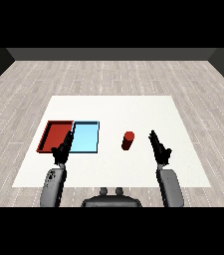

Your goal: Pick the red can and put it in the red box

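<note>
Looking down from the head view, we see a flat white table [133, 107] set on a floor of pale grey planks.

Two shallow rectangular trays lie side by side at the table's left. The red tray [56, 133] is the outer one; the blue tray [86, 137] touches its right edge. Both have thin raised rims and plain, matte floors.

The red can [128, 140] stands upright on bare table, right of the blue tray and well apart from it. It is a smooth cylinder with a flat round top. Nothing touches it.

Our left hand [62, 149] is black and slender, carried on a smooth grey forearm [53, 187]. Its fingers are straight and point forward, over the seam between the two trays at their near edge. It holds nothing.

Our right hand [159, 147] is likewise black on a grey forearm [170, 187]. Its fingers extend straight forward with the thumb jutting to the side. It lies near the can, to the can's right, with a clear gap of white table between them. It holds nothing.
</note>
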`<action>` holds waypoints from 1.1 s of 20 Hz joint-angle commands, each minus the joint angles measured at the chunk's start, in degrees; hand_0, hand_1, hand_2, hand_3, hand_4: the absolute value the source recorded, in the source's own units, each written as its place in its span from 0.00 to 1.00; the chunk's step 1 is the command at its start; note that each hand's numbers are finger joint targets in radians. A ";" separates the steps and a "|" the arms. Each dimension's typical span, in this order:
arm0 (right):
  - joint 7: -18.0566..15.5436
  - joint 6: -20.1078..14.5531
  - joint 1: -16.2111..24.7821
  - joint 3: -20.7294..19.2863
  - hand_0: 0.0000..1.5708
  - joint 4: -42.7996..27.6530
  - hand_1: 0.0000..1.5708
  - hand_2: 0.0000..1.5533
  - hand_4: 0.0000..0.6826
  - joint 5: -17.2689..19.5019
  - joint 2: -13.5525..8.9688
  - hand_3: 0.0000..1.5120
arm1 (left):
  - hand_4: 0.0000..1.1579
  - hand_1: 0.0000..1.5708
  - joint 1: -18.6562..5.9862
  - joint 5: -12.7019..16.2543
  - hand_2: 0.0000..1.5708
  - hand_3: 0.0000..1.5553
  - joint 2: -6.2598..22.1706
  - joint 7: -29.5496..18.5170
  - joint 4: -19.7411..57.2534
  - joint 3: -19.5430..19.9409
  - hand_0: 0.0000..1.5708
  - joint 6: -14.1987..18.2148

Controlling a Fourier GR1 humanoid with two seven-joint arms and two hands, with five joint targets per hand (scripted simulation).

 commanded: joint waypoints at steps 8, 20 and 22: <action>-11.00 4.33 -1.57 -3.17 0.00 0.03 0.00 0.00 0.00 -6.52 2.37 0.00 | 0.00 0.00 -0.23 1.07 0.00 0.00 -1.71 -14.64 -5.93 2.24 0.00 0.96; -16.71 6.85 1.33 -4.29 0.00 2.32 0.00 0.00 0.00 -6.86 1.67 0.00 | 0.00 0.00 1.76 0.26 0.00 0.00 -3.87 -23.24 -2.31 -2.11 0.00 4.49; -16.10 6.48 -4.53 -5.50 0.00 7.40 0.00 0.00 0.00 -6.80 0.93 0.00 | 0.00 0.00 2.39 3.00 0.00 0.00 -1.48 -22.19 -3.26 2.28 0.00 -1.05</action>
